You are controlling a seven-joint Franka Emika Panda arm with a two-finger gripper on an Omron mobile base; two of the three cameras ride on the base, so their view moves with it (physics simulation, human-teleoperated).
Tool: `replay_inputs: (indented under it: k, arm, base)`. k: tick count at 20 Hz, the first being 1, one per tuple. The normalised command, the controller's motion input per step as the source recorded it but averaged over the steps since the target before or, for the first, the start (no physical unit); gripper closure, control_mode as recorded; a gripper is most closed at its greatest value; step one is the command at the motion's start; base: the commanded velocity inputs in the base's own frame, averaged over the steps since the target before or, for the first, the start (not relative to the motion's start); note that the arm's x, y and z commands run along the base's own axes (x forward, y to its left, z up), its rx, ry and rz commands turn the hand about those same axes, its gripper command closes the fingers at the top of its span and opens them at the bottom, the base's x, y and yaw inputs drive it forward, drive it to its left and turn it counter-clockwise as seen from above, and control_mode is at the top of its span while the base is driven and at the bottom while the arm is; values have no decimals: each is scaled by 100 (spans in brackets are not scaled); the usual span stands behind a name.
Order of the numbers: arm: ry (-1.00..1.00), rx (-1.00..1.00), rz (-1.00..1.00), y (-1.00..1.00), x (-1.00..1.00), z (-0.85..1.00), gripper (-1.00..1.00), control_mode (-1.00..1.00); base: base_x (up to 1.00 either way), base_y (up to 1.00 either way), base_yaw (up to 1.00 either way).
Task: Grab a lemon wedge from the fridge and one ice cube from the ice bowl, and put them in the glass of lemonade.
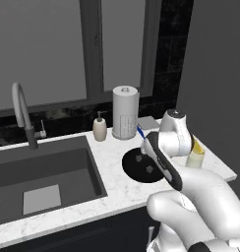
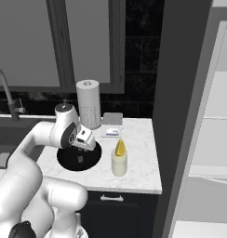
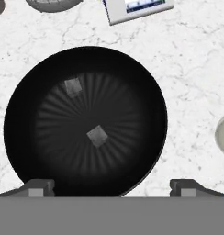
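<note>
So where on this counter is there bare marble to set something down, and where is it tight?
Bare marble lies along the front edge between the sink and the ice bowl, and at the right end in front of the glass of lemonade. It is crowded at the back: soap bottle, paper-towel roll and a small flat box sit close together behind the bowl.

ice bowl (image 3: pixel 22 133): glossy black, smooth, faint radial ribbing, centre of hand view
ice cubes (image 3: pixel 97 136): translucent grey, dull sheen
counter (image 3: pixel 192 69): white marble look, grey veins, polished
glass of lemonade (image 2: pixel 119 162): clear glass, creamy-yellow liquid
lemon wedge (image 2: pixel 120 148): bright yellow, smooth
paper-towel roll (image 1: pixel 125 112): white matt paper
faucet (image 1: pixel 22 114): brushed grey metal, upper left
sink (image 1: pixel 53 165): matt dark grey basin
</note>
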Motion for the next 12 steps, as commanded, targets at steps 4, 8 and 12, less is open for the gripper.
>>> replay_inputs:
  k: [4,8,12]
  arm:
    - [4,0,0,49,43,-23,-100,-100]
    - [0,0,0,31,53,-7,-100,-100]
    - [0,0,-1,19,54,-2,-100,-100]
  base:
    - [0,0,0]
    - [0,0,0]
    - [0,0,0]
